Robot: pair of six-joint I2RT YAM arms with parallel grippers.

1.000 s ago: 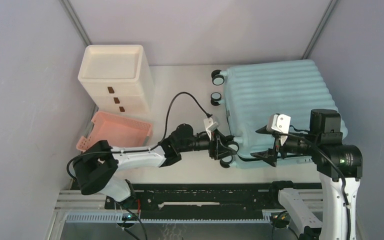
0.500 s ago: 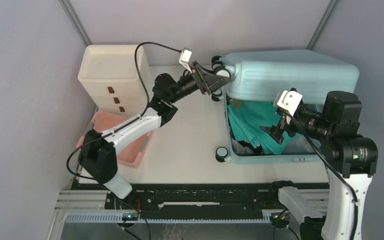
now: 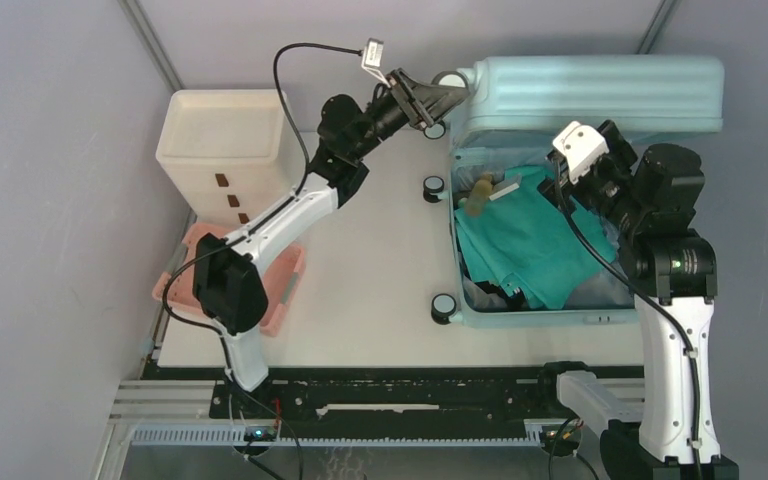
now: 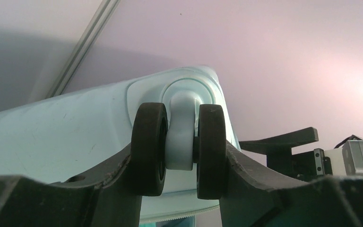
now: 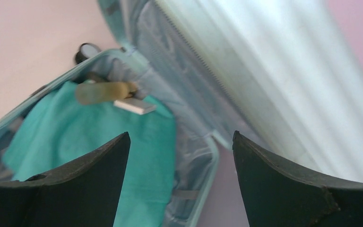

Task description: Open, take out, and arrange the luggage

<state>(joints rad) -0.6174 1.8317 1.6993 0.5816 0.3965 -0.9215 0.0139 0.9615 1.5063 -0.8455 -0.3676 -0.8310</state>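
While the left gripper (image 3: 438,97) stands clamped on a twin caster wheel (image 4: 150,146) at a corner of the lid (image 3: 590,90), the luggage (image 3: 550,315) lies open on the table (image 3: 380,270). The ribbed aqua lid stands nearly upright at the far side, stretching off to the right of that claw in the overhead view. Both black fingers press the wheel's outer faces, with the pale hub between them and the shell just behind.

The right gripper (image 5: 181,156) hangs over the open lower half, its jaws wide apart and nothing between them. Below and ahead of it, teal cloth (image 3: 525,245) fills the tub. Farther ahead, near the tub's wall, rest a tan object (image 5: 104,91) and a small white flat piece (image 5: 134,106); what they are cannot be told. To this claw's right rises the inside of the lid, with pale lining and a zip edge.

Seen from overhead, a cream drawer cabinet (image 3: 225,140) stands well to the left of the left claw. A pink basket (image 3: 175,282) lies back near that arm's base, partly covered by the arm.
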